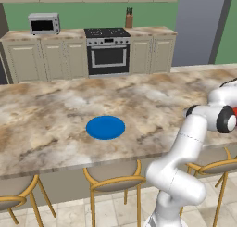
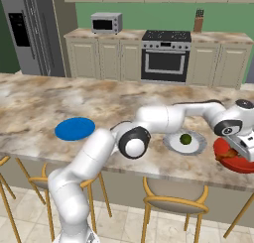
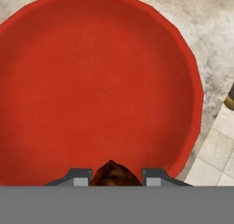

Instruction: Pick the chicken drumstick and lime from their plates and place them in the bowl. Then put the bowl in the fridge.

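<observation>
My gripper (image 3: 114, 178) hangs just above the red bowl (image 3: 91, 90), shut on the brown chicken drumstick (image 3: 114, 173), whose end shows between the fingertips. In the right base view the gripper (image 2: 242, 149) is over the bowl (image 2: 233, 162) at the counter's near right edge. The dark-green lime (image 2: 186, 138) lies on a pale grey plate (image 2: 196, 147) just left of the bowl. The blue plate (image 2: 75, 128) is bare, further left on the counter (image 1: 105, 127). The grey fridge (image 2: 27, 31) stands at the far left, doors closed.
Bar stools (image 2: 178, 200) line the near side of the marble island (image 1: 55, 105). Across the kitchen are a stove (image 1: 108, 50), a microwave (image 1: 44, 23) and a knife block (image 1: 129, 18). Floor tiles (image 3: 215, 150) lie past the bowl's rim.
</observation>
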{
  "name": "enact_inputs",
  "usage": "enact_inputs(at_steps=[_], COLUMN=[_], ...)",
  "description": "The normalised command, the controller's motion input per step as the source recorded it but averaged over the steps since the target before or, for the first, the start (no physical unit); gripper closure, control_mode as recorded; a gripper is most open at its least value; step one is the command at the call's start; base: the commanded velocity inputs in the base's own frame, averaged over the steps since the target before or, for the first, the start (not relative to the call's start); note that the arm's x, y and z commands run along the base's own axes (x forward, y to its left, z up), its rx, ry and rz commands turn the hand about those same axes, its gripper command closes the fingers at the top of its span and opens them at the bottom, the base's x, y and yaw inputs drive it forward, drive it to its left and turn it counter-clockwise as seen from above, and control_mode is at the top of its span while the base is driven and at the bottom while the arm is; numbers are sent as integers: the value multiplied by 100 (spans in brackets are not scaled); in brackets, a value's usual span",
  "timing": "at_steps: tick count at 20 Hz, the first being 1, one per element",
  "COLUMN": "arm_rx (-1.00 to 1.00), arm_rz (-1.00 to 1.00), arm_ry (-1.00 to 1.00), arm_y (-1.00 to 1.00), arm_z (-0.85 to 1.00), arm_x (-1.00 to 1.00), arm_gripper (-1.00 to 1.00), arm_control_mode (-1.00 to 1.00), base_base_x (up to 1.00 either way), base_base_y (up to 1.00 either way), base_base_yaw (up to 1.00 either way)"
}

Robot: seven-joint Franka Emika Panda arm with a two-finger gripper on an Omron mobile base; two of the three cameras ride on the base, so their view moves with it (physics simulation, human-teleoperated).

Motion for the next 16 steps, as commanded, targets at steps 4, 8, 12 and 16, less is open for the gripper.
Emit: enact_inputs(at_steps=[4, 8, 12, 16], arm_rx=[0, 3, 4, 4], arm_rz=[0, 0, 0, 0], arm_ry=[7, 5, 3, 5], arm_y=[-15, -13, -13, -10], arm_z=[0, 3, 7, 4], arm_x=[10, 17, 19, 25], arm_gripper=[100, 100, 100, 100], arm_control_mode=[-100, -100, -100, -100], base_base_x=[0, 0, 0, 0], base_base_y=[0, 0, 0, 0], base_base_yaw=[0, 0, 0, 0])
